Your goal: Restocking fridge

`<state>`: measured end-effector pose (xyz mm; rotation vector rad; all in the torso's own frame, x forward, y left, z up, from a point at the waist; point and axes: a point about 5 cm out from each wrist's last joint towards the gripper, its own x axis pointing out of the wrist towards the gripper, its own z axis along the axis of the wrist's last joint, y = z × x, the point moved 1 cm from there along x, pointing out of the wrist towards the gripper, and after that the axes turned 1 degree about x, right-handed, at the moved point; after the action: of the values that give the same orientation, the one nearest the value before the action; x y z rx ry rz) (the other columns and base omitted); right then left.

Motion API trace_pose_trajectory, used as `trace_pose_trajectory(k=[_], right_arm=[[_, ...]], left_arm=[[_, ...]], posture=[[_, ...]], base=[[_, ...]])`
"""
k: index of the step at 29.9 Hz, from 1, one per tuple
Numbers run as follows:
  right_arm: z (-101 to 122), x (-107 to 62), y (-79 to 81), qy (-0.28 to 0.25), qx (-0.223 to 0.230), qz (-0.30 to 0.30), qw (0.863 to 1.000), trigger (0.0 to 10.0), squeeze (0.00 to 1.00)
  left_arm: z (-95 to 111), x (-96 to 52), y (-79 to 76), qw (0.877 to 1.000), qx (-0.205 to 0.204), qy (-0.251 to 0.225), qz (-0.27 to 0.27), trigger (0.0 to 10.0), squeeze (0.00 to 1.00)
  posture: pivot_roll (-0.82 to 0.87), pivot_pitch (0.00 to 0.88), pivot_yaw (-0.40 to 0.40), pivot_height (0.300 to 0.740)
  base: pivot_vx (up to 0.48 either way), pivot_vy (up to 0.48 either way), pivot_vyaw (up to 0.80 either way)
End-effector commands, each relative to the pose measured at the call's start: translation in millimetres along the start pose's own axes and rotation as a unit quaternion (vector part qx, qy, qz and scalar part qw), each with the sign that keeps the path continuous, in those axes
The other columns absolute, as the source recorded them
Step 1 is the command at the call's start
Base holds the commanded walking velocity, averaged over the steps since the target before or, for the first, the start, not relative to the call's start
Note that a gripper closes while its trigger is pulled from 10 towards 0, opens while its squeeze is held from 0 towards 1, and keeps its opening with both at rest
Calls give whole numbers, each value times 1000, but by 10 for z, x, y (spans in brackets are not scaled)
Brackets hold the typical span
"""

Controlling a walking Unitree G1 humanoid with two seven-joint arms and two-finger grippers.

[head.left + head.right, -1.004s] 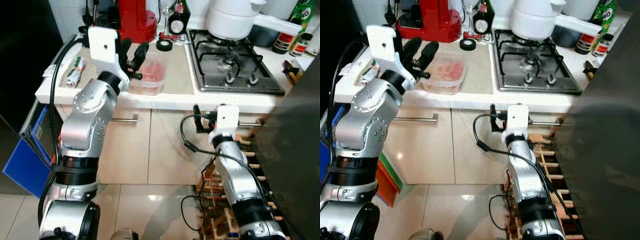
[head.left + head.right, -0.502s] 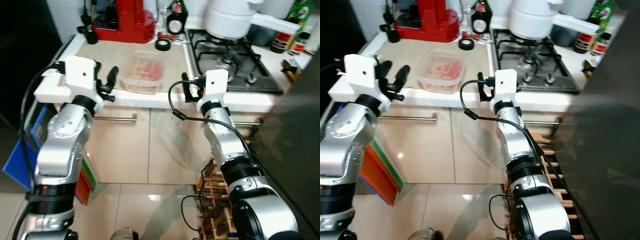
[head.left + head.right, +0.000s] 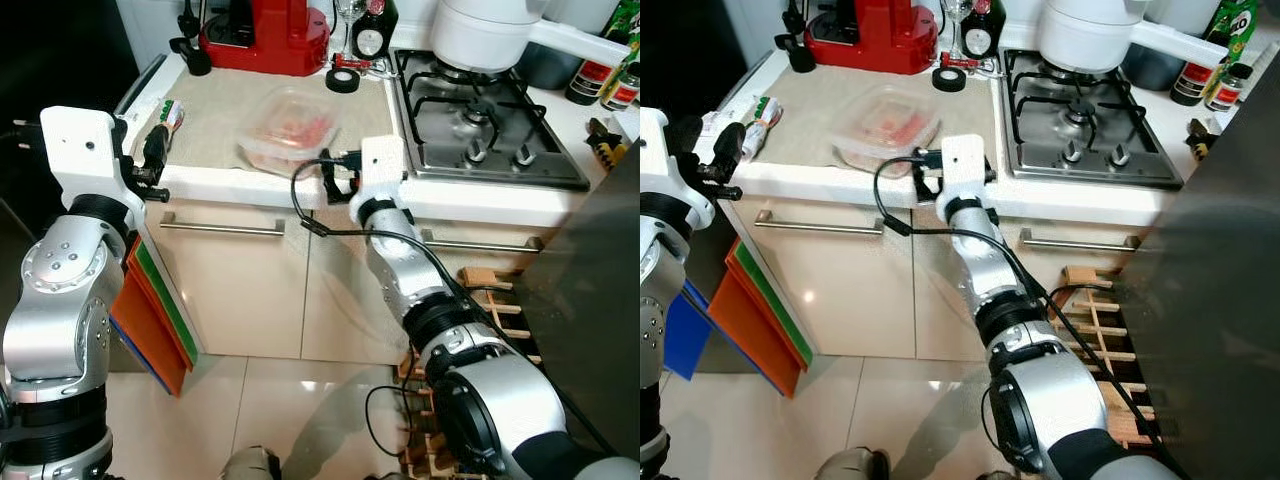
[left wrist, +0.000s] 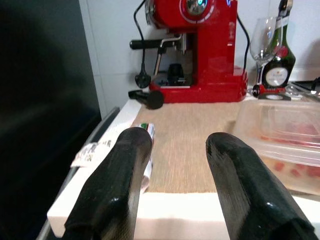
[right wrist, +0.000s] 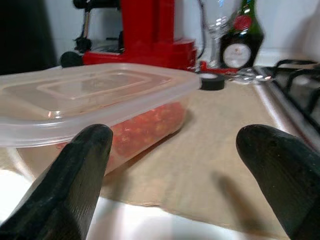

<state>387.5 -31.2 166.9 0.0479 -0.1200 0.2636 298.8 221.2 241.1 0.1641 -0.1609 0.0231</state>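
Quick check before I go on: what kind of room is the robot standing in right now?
A home kitchen, almost certainly. A gas hob is set into the white countertop, a red coffee machine stands at the back, and a lidded food container sits near the edge, just ahead of the open right hand.

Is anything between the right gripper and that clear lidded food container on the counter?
Nothing visible. The right gripper sits open at the counter's front edge, and the clear plastic container of red food lies just ahead, slightly toward one finger, with only bare beige mat between.
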Motion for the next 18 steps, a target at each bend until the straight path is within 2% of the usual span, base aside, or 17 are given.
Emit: trace_pose_trajectory(k=[1, 6, 8, 16, 18], right_arm=[[47, 27, 169, -4, 16, 21, 1000, 10000, 27], [105, 44, 409, -9, 41, 53, 998, 10000, 31], [160, 22, 643, -22, 58, 93, 994, 10000, 27], [163, -34, 791, -34, 79, 126, 988, 10000, 35], [195, -59, 888, -44, 95, 148, 983, 10000, 27]], left_arm=[[79, 8, 14, 1000, -1, -8, 5, 10000, 0], [90, 16, 30, 1000, -2, -6, 9, 10000, 0], [87, 29, 29, 1000, -12, -2, 12, 10000, 0], [66, 64, 12, 1000, -18, 5, 10, 10000, 0], [48, 88, 7, 1000, -26, 9, 11, 10000, 0]], posture=[[283, 84, -31, 740], [282, 84, -39, 740], [276, 82, -43, 740], [243, 74, -50, 740], [242, 72, -54, 740]], base=[[0, 0, 0], [0, 0, 0], [0, 0, 0], [0, 0, 0], [0, 0, 0]])
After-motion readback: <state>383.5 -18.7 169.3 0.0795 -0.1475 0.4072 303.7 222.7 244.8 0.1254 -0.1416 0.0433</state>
